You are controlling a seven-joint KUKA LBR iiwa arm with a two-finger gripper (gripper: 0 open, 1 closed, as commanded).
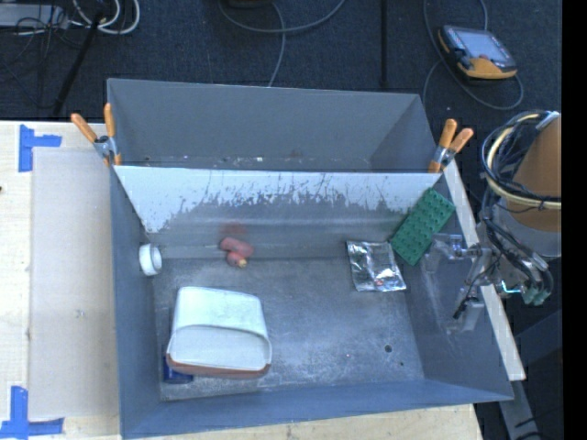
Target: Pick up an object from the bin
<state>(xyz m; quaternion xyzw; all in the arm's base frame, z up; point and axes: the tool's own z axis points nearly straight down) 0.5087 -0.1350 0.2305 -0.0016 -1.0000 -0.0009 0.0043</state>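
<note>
The gripper (466,287) hangs over the bin's sloping right wall (440,333) with nothing seen in it (spread or closed, I cannot tell), near the leaning green studded plate (422,227) and the crumpled foil packet (374,266) — so a descent here would likely strike metal or send the plate sliding.

The bin (275,136) is matt grey metal, its floor and back wall scuffed and speckled pale. The packet (376,267) is crinkled, shiny silver foil. The green plate (422,227) looks like studded plastic, matt. The white tub (220,328) looks smooth, dull plastic. The pink lump (237,248) looks soft and matt.
</note>
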